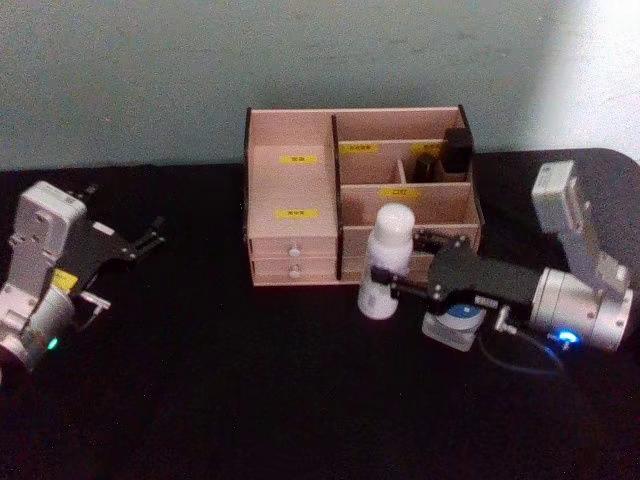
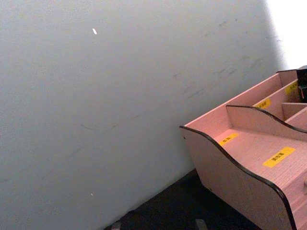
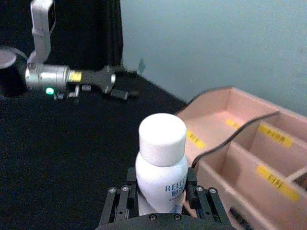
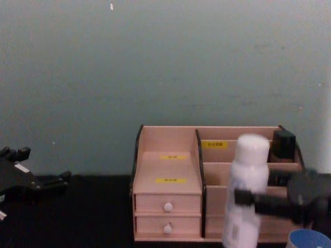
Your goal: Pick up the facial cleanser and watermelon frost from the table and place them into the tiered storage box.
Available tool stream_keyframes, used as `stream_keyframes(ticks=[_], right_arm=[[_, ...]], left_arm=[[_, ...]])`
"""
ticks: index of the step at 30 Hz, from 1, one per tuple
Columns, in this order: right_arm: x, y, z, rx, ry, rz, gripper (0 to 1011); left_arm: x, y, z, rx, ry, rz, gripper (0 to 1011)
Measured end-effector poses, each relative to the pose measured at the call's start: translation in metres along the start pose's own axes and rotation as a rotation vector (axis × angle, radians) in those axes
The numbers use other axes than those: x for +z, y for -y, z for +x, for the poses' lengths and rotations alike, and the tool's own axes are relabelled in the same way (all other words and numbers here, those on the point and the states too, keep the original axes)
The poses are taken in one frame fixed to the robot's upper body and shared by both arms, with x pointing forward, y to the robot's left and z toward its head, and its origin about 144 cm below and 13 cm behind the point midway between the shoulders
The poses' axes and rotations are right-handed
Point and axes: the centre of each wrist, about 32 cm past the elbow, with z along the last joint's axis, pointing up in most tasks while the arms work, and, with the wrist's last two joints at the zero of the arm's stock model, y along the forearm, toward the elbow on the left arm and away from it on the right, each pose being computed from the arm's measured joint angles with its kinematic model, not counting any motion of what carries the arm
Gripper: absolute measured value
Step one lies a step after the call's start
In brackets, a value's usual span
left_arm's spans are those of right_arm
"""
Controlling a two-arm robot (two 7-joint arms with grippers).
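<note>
The facial cleanser (image 1: 388, 255), a tall white bottle with a rounded cap, is held up off the table just in front of the tiered storage box (image 1: 290, 128). My right gripper (image 1: 396, 266) is shut on the middle of its body, one finger on each side. The right wrist view shows the bottle (image 3: 162, 158) held between the fingers (image 3: 119, 203). From the chest it (image 4: 247, 186) looks slightly tilted in my right gripper (image 4: 249, 199). The watermelon frost (image 1: 455, 325), a squat jar with a blue lid (image 4: 310, 239), sits on the table under my right arm. My left gripper (image 1: 128, 262) rests open at the far left.
The box (image 4: 165, 142) is beige wood with yellow labels and two white-knobbed drawers (image 1: 295, 258). Small black containers (image 1: 457, 150) stand in its back right compartments. The table is covered in black cloth and a pale wall rises behind. The left wrist view shows the box's side (image 2: 230, 172).
</note>
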Motion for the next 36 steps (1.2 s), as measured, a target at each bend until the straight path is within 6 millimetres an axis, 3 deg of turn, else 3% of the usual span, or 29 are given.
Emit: stream_keyframes(ticks=[6, 16, 36], right_arm=[[0.023, -0.002, 0.010, -0.047, 0.025, 0.065, 592], [0.040, -0.022, 0.033, -0.170, 0.040, 0.131, 593], [0.037, -0.054, 0.067, -0.278, 0.030, 0.109, 592]], left_arm=[[0.000, 0.000, 0.000, 0.000, 0.000, 0.000, 1001], [0.000, 0.000, 0.000, 0.000, 0.000, 0.000, 1001], [0.000, 0.000, 0.000, 0.000, 0.000, 0.000, 1001]])
